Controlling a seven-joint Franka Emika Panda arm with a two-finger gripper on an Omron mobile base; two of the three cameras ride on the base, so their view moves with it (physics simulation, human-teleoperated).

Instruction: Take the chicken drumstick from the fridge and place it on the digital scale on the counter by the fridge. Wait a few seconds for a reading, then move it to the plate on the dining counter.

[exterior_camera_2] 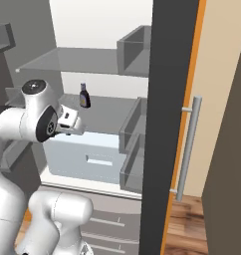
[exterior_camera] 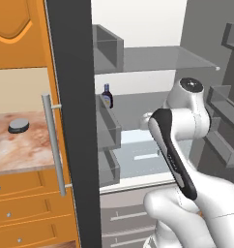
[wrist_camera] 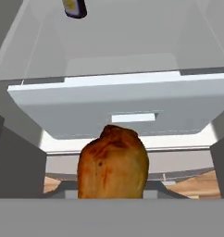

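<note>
The tall dark grey fridge (exterior_camera: 73, 121) stood open, its grey shelves and white inner walls exposed. On a middle shelf near the back wall stood a small dark blue bottle (exterior_camera: 107, 95) with a pale label; any writing on it was too small to read. Below that shelf sat a pale blue-grey drawer (wrist_camera: 118, 109) with a slot handle, closed, its contents hidden.

In the hand view, the orange-brown, club-shaped chicken drumstick (wrist_camera: 113, 165) hung close before the camera, in front of the drawer and clear of the shelves. The fingertips were hidden behind it, so whether the jaws pinched it could not be told.

The white arm reached into the open space between the fridge's edge-on door and the door racks on the far side, with free room around the wrist.

The small flat dark grey digital scale (exterior_camera: 18, 126) lay bare on the short pink-brown marbled table (exterior_camera: 22, 150), beside the fridge's silver bar handle (exterior_camera: 53, 145).
</note>
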